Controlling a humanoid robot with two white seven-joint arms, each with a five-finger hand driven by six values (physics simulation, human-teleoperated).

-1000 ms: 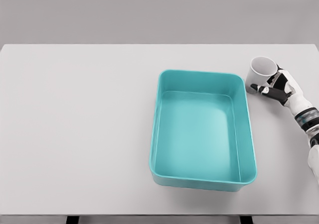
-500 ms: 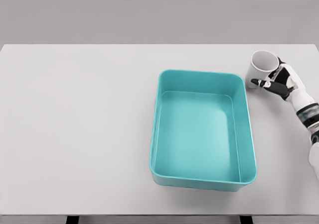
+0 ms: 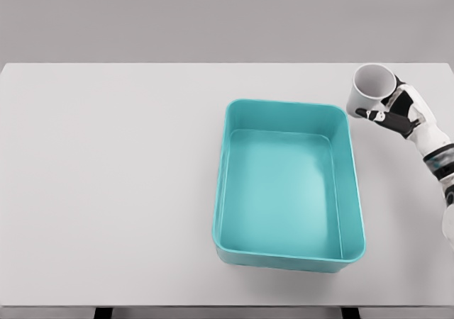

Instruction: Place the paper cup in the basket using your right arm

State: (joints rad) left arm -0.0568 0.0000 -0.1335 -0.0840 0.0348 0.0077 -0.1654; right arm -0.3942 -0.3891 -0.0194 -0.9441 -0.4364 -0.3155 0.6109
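We have the paper cup (image 3: 371, 91) gripped in our right hand (image 3: 397, 113), fingers curled around its side, at the upper right of the frame just right of the teal basket (image 3: 286, 105); carrying it over and releasing remain. The cup is white, tilted, its open mouth showing.

There is one table (image 3: 106, 191), white and rectangular. On it stands one basket (image 3: 287, 255), teal, a little right of the table's middle and running toward the near edge. There is one paper cup (image 3: 370, 92), white, near the table's far right corner. One hand is in view, the right hand (image 3: 397, 113), its fingers wrapped round that cup, and one arm (image 3: 443, 170), coming in along the table's right edge. That makes one of each kind.
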